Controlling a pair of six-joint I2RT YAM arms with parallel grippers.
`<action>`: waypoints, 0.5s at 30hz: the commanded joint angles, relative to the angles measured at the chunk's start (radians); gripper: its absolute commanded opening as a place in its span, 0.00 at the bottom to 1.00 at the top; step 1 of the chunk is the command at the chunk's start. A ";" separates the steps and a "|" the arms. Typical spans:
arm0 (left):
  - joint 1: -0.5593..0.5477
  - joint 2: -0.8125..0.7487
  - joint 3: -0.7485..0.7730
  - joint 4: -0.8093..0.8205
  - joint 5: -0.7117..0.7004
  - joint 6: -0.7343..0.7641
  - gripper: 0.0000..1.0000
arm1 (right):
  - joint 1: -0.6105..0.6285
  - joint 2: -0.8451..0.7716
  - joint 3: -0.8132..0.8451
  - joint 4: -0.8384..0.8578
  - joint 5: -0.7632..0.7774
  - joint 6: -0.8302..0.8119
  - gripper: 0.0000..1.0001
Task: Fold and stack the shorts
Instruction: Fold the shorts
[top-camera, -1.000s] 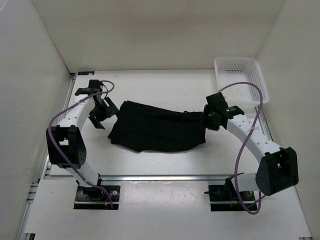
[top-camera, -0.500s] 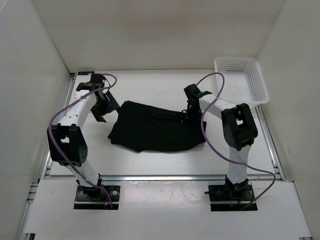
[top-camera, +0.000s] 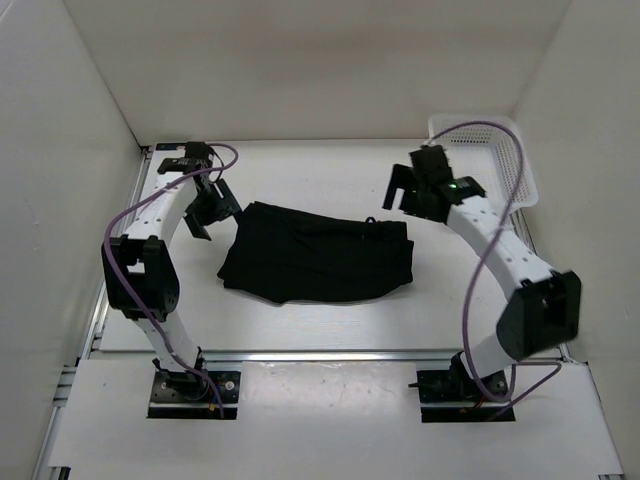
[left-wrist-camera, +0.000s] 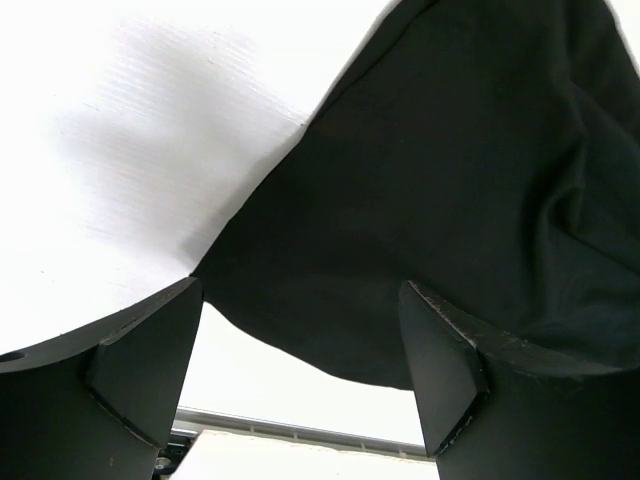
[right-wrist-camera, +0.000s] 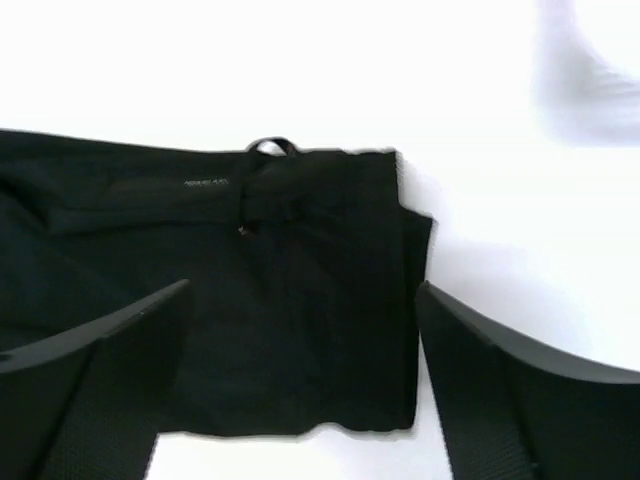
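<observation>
The shorts (top-camera: 318, 256) lie loosely folded mid-worktop (top-camera: 330, 175); the left gripper (top-camera: 204, 212) at their left end and the right gripper (top-camera: 400, 190) beyond their waistband corner hover spread and empty, seemingly poised to grasp for another fold.

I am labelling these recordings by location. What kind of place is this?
Probably a lab robot test cell: plain white panels enclose the table, and the left arm and right arm are bolted to a metal rail. The props are black shorts and a mesh basket.
</observation>
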 joint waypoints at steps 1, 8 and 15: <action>-0.004 0.016 0.029 0.005 -0.021 0.019 0.90 | -0.095 -0.091 -0.157 -0.075 -0.131 0.030 1.00; -0.004 0.016 0.009 0.025 -0.012 0.019 0.90 | -0.287 -0.221 -0.493 0.075 -0.527 0.137 1.00; -0.004 0.016 0.000 0.025 -0.012 0.028 0.90 | -0.350 -0.202 -0.663 0.246 -0.727 0.350 1.00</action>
